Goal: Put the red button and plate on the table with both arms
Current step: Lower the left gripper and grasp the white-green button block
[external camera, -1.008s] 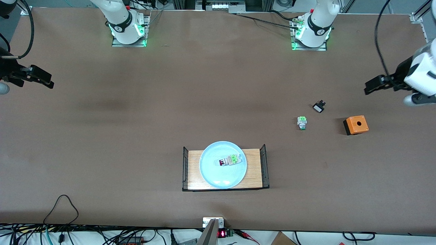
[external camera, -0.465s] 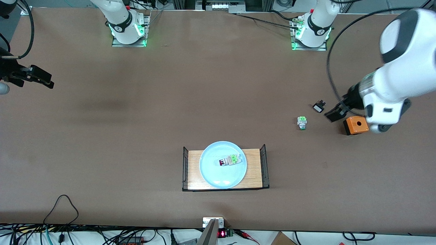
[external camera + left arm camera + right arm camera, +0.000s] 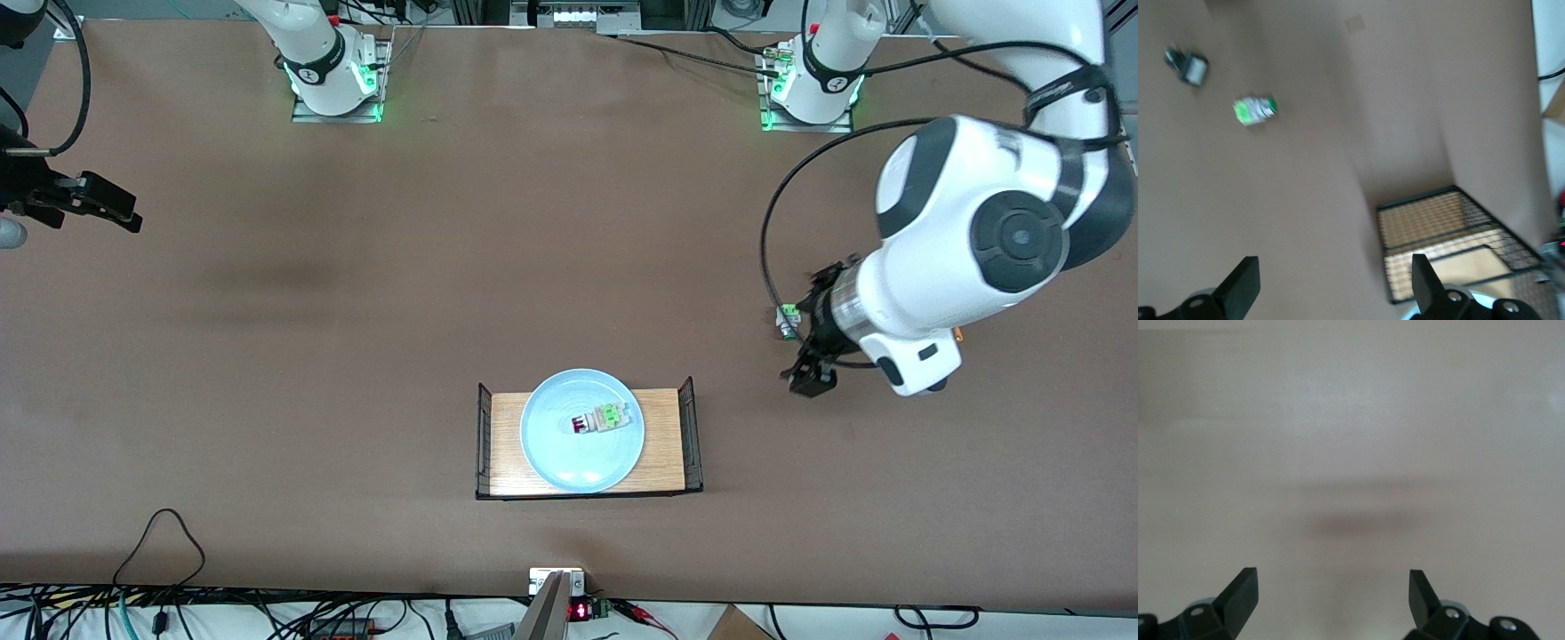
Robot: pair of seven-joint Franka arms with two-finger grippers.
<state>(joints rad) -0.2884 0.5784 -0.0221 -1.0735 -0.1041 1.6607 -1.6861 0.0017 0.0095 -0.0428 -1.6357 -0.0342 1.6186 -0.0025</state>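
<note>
Approaching: left gripper (image 3: pixel 811 378) over tabletop (image 3: pixel 356 356) beside tray (image 3: pixel 662 444), jaws released; right gripper (image 3: pixel 98 206) waits, released. Next: grasp red button (image 3: pixel 597 419) off plate (image 3: pixel 551 444).

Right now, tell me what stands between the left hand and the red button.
Nothing visible does. The left hand, open, hangs over bare table toward the left arm's end of the tray. The red button lies uncovered in the plate on that tray.
</note>
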